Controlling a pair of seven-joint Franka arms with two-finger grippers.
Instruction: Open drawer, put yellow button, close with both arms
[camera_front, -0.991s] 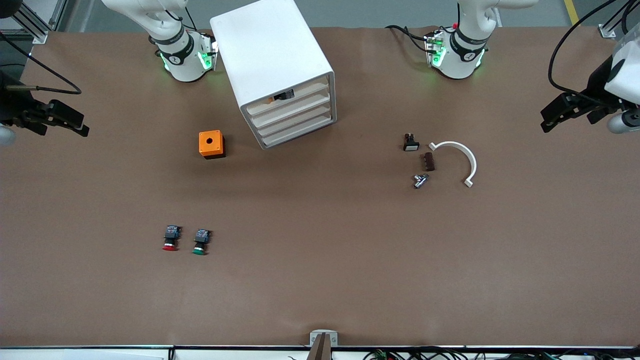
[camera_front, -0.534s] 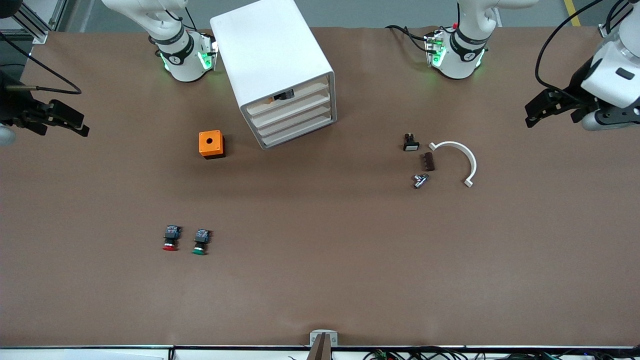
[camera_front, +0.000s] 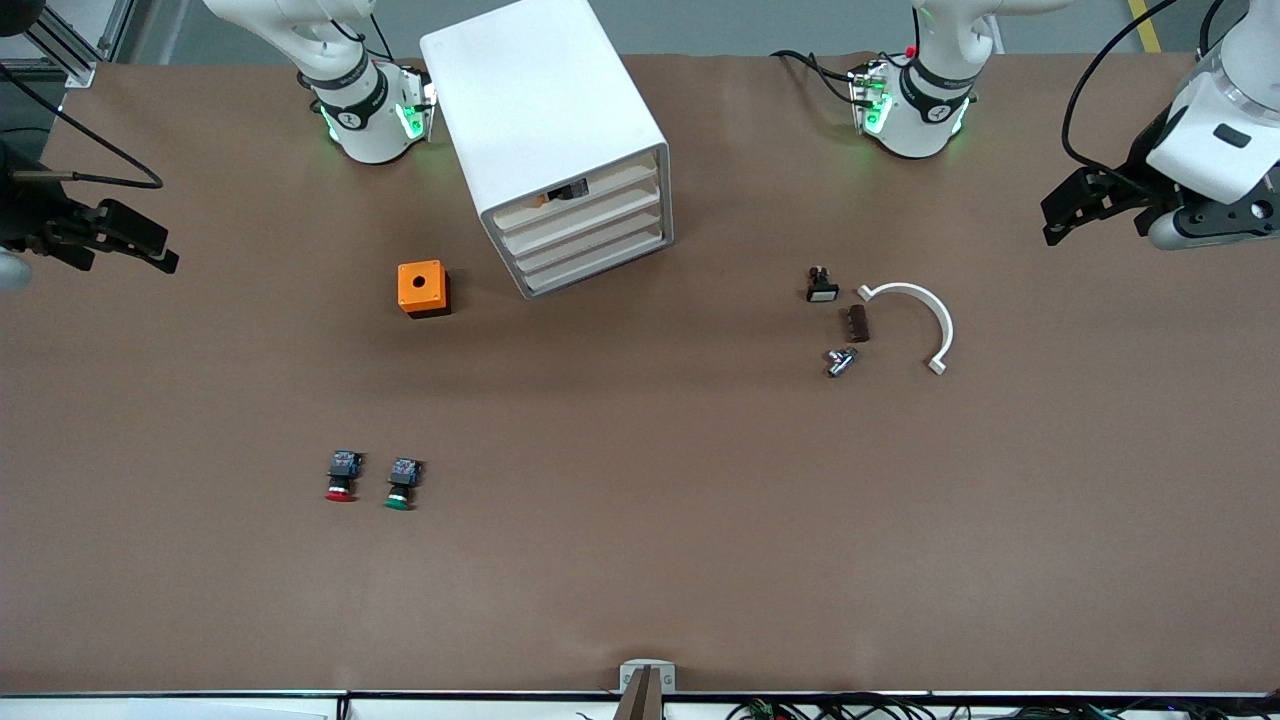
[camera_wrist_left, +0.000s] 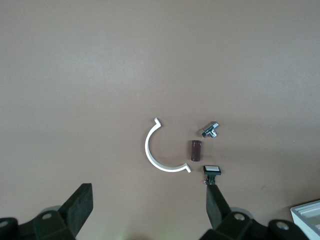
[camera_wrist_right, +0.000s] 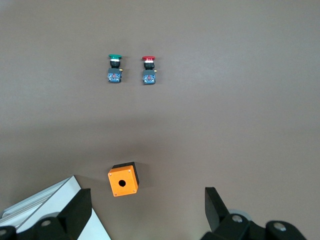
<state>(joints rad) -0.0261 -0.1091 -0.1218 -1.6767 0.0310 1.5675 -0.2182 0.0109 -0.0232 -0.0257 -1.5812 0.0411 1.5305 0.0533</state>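
White cabinet, orange box, brown table.

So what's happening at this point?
Nothing is being handled. The yellow button lies in the cabinet's top drawer, which looks pushed in. The left hand hangs open over its end of the table, the right hand open over the other end. The red button and green button lie untouched.
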